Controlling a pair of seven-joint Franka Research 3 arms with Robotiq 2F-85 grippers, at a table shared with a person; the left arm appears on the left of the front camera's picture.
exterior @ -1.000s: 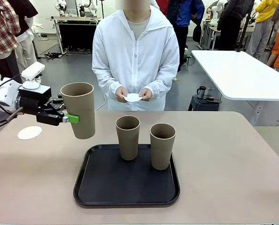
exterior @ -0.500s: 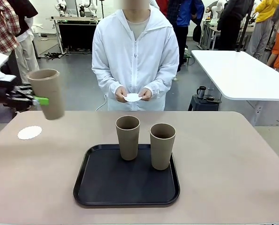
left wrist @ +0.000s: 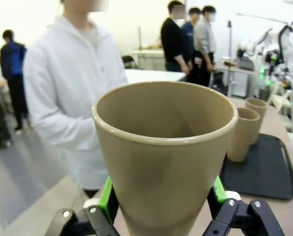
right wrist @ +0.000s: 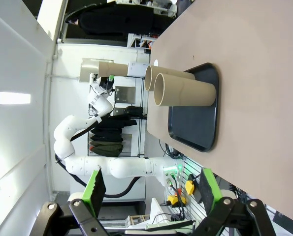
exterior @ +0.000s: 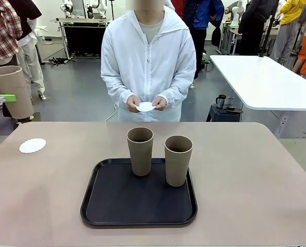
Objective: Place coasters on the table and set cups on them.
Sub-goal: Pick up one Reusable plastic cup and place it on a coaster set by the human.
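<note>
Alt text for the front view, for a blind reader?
The left gripper holds a tan cup aloft at far left, near a white coaster on the table. Two cups stand on a black tray; the person holds another coaster.

We've got the tray (exterior: 106, 206) sitting mid-table (exterior: 255, 175), with the back-left cup (exterior: 140, 151) and the front-right cup (exterior: 178, 159) standing in it side by side. A coaster (exterior: 32, 145) lies on the table at far left. The third cup (exterior: 13, 91) hangs higher up, off the surface. A person (exterior: 148, 56) stands behind the far edge.

One tan cup (exterior: 13, 92) aloft; coaster (exterior: 32, 145) flat on table (exterior: 245, 170).
</note>
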